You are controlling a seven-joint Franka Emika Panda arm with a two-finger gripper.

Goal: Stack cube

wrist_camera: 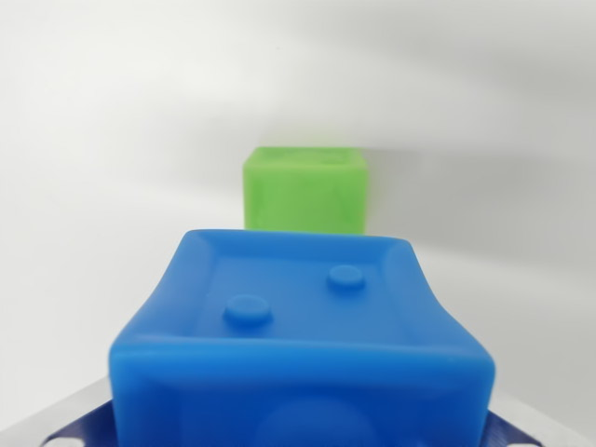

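Two cubes show in the wrist view: one blue cube (303,345) and one green cube (304,189).

The blue cube fills the lower half of the frame, from about 7 o'clock round to 5 o'clock, very close to the camera. Its upper face has a raised rim and two small round studs. Its near edge bulges a little, and a faint round shape shows on its front face at 6 o'clock.

The green cube sits at 12 o'clock from the blue one, farther off, its lower part hidden behind the blue cube's far edge. Whether the two touch cannot be told. It stands on a plain white surface (93,186), with a soft shadow to the wrist view's right.

Of the gripper only slivers show: grey metal at the bottom corners, at 7 and 5 o'clock, with blue parts beside the cube. It is clamped on the blue cube; the fingertips are out of sight.
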